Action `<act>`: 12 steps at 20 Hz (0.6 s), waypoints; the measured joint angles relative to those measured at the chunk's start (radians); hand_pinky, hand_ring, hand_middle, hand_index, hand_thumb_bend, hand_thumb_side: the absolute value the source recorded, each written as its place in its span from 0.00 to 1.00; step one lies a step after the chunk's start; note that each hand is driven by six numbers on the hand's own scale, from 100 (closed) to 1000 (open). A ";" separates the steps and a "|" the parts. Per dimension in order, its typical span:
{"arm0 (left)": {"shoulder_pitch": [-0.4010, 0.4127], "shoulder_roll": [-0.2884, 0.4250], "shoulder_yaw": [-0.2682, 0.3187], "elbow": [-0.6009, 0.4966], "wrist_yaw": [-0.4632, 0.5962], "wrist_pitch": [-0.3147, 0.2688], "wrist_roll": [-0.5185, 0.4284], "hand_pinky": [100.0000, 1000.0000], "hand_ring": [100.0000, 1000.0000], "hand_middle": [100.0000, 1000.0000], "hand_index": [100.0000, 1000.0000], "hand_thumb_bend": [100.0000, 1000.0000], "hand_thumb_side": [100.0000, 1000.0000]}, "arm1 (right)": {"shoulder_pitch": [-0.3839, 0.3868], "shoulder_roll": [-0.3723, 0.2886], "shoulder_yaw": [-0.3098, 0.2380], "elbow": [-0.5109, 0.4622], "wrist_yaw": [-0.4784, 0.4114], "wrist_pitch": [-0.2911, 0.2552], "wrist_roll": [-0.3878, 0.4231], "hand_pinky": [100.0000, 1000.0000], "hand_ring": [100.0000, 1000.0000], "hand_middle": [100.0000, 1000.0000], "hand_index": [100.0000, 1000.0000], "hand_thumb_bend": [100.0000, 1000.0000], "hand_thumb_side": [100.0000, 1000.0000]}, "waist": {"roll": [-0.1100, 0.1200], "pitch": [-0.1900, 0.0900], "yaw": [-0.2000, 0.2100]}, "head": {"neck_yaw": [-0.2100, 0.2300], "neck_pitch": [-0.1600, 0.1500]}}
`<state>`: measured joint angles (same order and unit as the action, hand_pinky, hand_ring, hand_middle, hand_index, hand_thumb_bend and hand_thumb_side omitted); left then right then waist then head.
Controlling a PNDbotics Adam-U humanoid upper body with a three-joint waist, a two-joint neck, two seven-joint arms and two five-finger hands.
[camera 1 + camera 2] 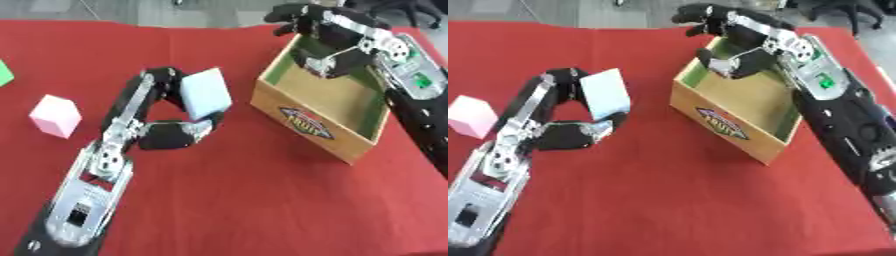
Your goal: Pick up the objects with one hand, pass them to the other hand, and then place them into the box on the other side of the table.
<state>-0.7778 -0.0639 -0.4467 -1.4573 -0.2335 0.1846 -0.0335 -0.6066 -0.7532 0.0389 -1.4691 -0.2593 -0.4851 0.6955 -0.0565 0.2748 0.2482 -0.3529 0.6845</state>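
The left hand is curling its fingers and thumb around a pale blue block, holding it up for handover. The right hand, fingers spread, is hovering over the wooden box, probably waiting.

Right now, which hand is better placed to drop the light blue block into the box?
The right hand: it hovers open above the wooden box. The left hand is curled round the light blue block, out over the red cloth, so a handover probably comes first.
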 measured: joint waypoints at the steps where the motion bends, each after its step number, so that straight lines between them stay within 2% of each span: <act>1: 0.000 -0.001 0.000 0.003 0.001 -0.001 0.001 0.58 0.36 0.25 0.42 0.00 0.00 | -0.001 0.003 0.000 0.000 0.001 0.001 0.001 0.90 1.00 0.91 0.99 0.00 0.12 | 0.000 0.000 0.001 | -0.003 0.000; 6: 0.002 -0.010 0.000 0.016 0.003 -0.007 0.006 0.58 0.36 0.25 0.42 0.00 0.00 | -0.003 0.011 0.009 0.000 0.017 0.003 0.003 0.91 1.00 0.92 1.00 0.00 0.12 | -0.003 0.000 0.012 | -0.019 0.006; 12: 0.002 -0.016 0.000 0.008 0.002 -0.013 0.011 0.58 0.37 0.26 0.42 0.00 0.00 | 0.000 0.020 0.035 -0.022 0.041 -0.016 -0.016 0.92 1.00 0.93 1.00 0.00 0.11 | -0.007 0.000 0.013 | -0.018 0.007</act>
<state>-0.7758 -0.0800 -0.4463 -1.4493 -0.2316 0.1716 -0.0222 -0.6062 -0.7337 0.0735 -1.4911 -0.2186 -0.5008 0.6799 -0.0635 0.2747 0.2611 -0.3711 0.6912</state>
